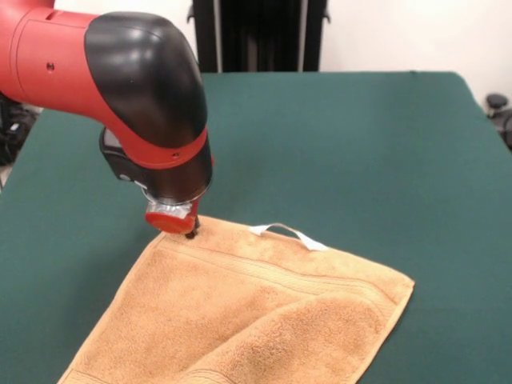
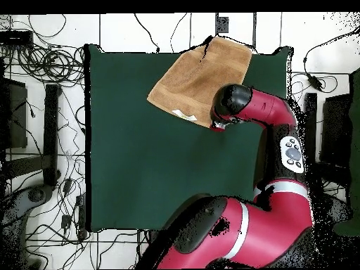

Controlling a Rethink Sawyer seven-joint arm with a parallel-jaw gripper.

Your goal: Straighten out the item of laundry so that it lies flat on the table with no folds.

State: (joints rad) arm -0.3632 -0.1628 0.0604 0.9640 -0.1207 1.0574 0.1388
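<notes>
The golden-tan towel [image 1: 240, 312] lies at the near edge of the green table [image 1: 360, 144], with one part folded over itself in a raised flap [image 1: 312, 336]. Its white loop tag [image 1: 288, 234] sticks out from the far hem. My gripper [image 1: 192, 230] is down on the towel's far left corner, mostly hidden under the red and black wrist [image 1: 160, 120]. In the overhead view the towel [image 2: 200, 74] reaches the table's top edge, the tag [image 2: 184, 114] shows at its lower hem, and the arm [image 2: 235, 104] covers the corner beside it.
Green table [image 2: 140, 162] surface stretches wide beside the towel. Cables [image 2: 49, 63] and dark equipment stands [image 2: 49, 126] lie on the floor around the table. A black frame [image 1: 256, 32] stands behind the table's far edge.
</notes>
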